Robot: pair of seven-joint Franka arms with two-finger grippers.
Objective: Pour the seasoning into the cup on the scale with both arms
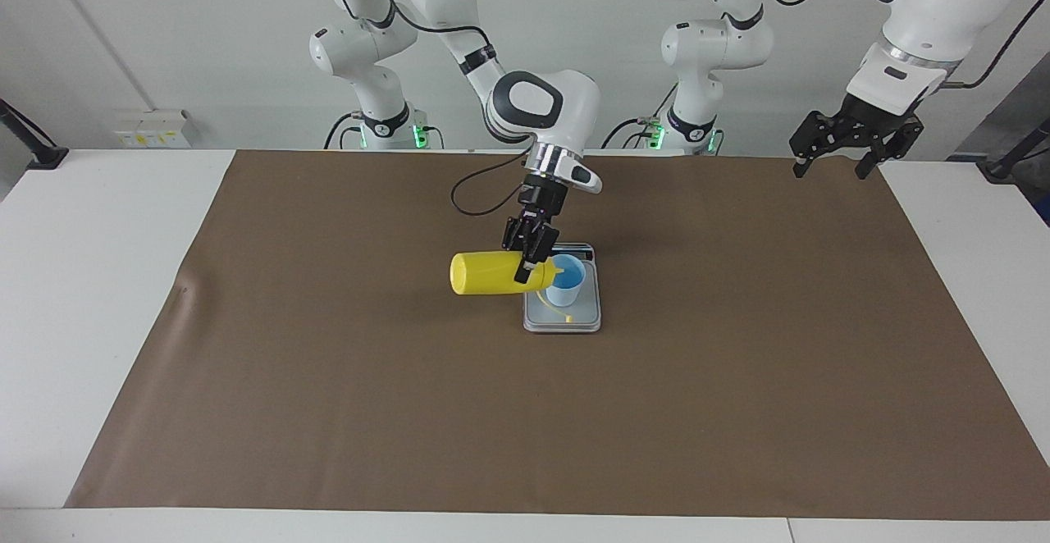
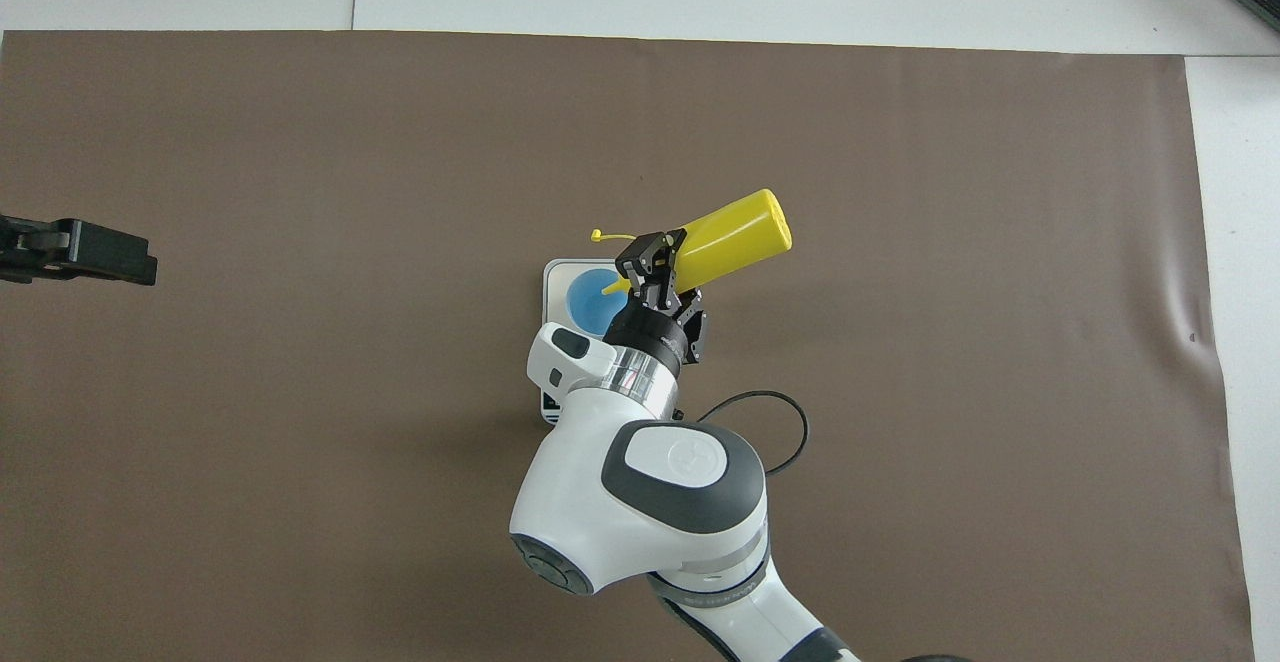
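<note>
A white table stood against a pale wall, and you had a brown mat spread over most of its top. Near the middle of that mat lay the scale, flat, with its dark display strip at the short edge nearer to the robots. The cup stood upright on the scale's grey plate, its blue inside showing from both views.

Your right gripper was over the edge of the scale that faces the right arm's end of the table, clamped on the seasoning just below the bottle's shoulder. The bottle was held tipped over on its side, nearly level, with its flat base pointing toward the right arm's end of the table and its nozzle reaching over the cup's rim. In the overhead view the nozzle tip lay above the blue of the cup, and the tethered yellow cap hung free on its thin strap past the scale's edge farther from the robots. In the facing view a small yellow piece showed low over the plate, close to the cup. Whether anything was coming out of the nozzle could not be told.

Your left gripper waited in the air over the mat's edge at the left arm's end of the table, its fingers spread apart and holding nothing.
</note>
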